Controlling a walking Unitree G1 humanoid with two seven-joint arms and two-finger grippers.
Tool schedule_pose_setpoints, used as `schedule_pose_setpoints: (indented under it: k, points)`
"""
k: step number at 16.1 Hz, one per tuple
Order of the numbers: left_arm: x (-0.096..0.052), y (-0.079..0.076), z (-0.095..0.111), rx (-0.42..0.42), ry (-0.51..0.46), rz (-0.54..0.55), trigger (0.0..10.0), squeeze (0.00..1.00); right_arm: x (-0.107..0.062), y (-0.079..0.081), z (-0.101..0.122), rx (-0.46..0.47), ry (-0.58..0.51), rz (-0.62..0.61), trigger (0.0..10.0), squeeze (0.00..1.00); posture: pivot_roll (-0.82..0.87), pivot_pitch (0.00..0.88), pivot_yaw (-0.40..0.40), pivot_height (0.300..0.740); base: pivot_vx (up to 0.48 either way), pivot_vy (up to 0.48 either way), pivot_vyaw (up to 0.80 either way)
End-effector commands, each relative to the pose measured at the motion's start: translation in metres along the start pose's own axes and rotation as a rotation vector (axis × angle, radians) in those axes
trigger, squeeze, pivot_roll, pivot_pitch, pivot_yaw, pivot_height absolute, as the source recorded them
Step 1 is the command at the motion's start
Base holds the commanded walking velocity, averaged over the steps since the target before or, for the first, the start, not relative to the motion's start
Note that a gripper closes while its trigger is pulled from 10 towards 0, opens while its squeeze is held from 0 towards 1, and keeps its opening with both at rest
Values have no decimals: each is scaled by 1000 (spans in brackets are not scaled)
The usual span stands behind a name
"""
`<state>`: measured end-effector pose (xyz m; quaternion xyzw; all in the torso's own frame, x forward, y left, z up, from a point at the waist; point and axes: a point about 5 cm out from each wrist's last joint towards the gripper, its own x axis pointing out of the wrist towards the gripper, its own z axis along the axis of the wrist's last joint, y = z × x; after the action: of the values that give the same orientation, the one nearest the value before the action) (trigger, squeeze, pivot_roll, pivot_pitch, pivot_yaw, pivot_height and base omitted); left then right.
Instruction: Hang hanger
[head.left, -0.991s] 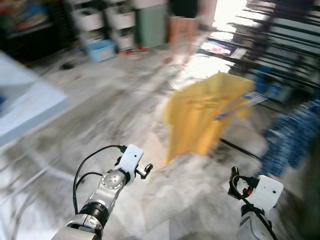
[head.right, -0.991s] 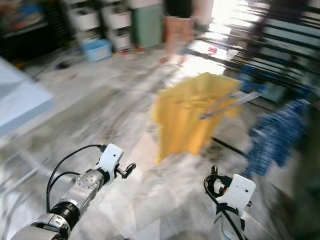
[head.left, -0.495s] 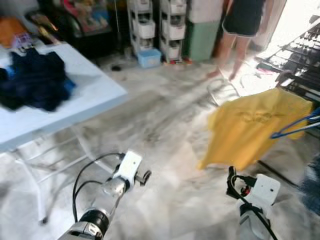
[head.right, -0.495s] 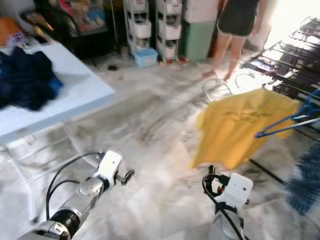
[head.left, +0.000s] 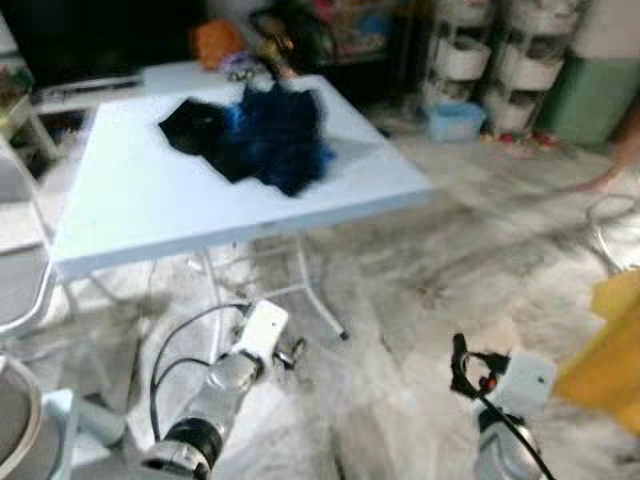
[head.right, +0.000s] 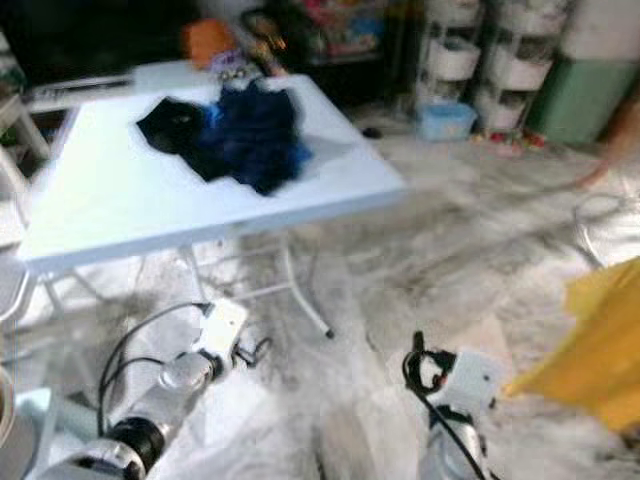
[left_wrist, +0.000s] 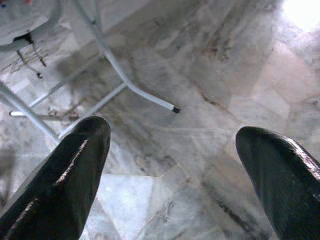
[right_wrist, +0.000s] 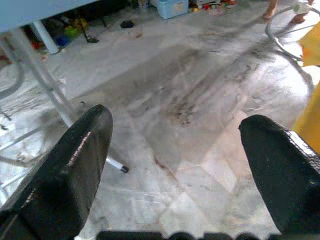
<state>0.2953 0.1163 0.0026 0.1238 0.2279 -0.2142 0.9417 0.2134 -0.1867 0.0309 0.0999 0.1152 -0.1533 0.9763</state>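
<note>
Head views: pale blue folding table (head.left: 150, 200) ahead and to the left, heaped with dark blue and black clothes (head.left: 265, 135); no hanger made out anywhere, so the task's thing cannot be placed. Yellow cloth (head.right: 600, 350) at the right edge, beyond the right gripper (head.left: 462, 360), probably a garment hung to dry. White tiered storage racks (head.left: 490, 60) and a small light blue box (head.left: 452, 120) far off past the table. Both silver arms held low and forward over grey marble floor (head.left: 440, 270), likely a carrying posture for walking, nothing in either

Left wrist view: left gripper (left_wrist: 172, 150) with black fingers (left_wrist: 65, 185) spread wide, nothing between them; beyond the gap, bare marble and a white tubular table leg (left_wrist: 125, 82) with a dark foot cap, well apart from the tips

Right wrist view: fingers (right_wrist: 70, 170) spread just as wide, empty; past the gap, stained marble, the same white table leg (right_wrist: 47, 87) off one finger, a sliver of yellow cloth by the other

Judgement: between steps, probably heading to the table for more laundry
</note>
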Motion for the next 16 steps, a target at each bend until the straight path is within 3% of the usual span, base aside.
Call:
schedule_pose_setpoints:
  k: [1,5,12,13,14,15,16]
  points:
    - [-2,11,2,23,-1,26,10000,0,1,5,4,12,-12,13,10000,929,156,0,-39,740,0,480,0]
    - [-1,11,5,37,-8,27,10000,0,2,8,7,3,-17,34,10000,875,168,4,-50,740,0,263,0]
    - [-5,8,-5,-34,-6,44,10000,0,0,16,6,-34,7,114,10000,824,175,30,-88,740,0,0,706]
    - [-5,9,-5,-32,-8,43,10000,0,1,17,7,-29,6,117,10000,612,173,31,-85,740,0,0,0]
    - [-5,9,-4,-25,-14,26,10000,0,1,17,7,-24,5,115,10000,471,173,31,-83,740,0,0,0]
    - [-4,10,-2,-38,-21,16,10000,0,0,17,6,-19,7,111,10000,0,168,30,-80,740,0,0,0]
    - [-4,11,0,-50,-24,15,10000,0,-1,17,6,-14,10,105,10000,0,165,31,-77,740,0,0,0]
